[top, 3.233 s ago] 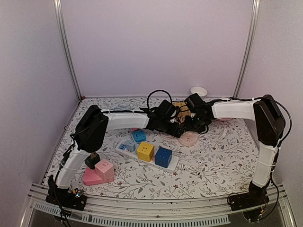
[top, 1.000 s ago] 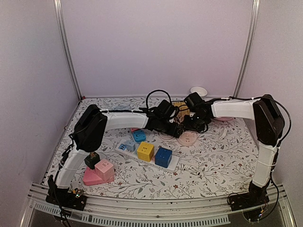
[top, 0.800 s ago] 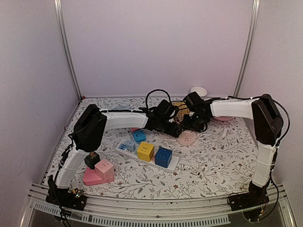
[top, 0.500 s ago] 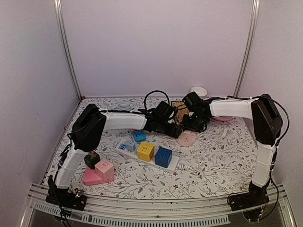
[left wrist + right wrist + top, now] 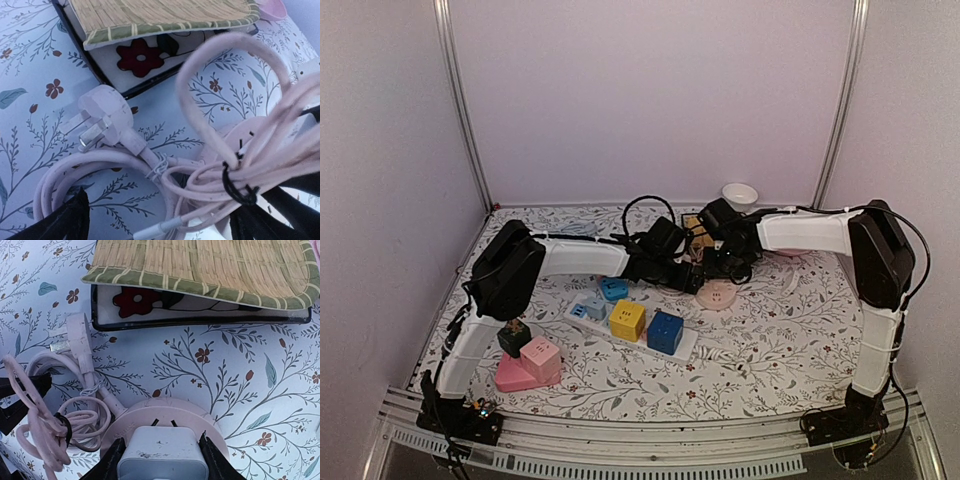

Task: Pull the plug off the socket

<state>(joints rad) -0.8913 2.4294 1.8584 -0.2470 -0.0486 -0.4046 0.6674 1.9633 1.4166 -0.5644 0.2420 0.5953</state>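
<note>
Top view: finds left gripper [image 5: 692, 272] and right gripper [image 5: 725, 268] close together, just behind round pink socket [image 5: 718, 294].
Left wrist view: shows jaws apart around tied pink cord bundle [image 5: 250, 150].
Right wrist view: shows jaws clamped on white cube plug [image 5: 163, 452], sitting on top of the socket.

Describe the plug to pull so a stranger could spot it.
Near the woven mat on the floral table sits a round pink socket. Pull the white block plug standing on it; the pink pronged plug nearby lies loose.
</note>
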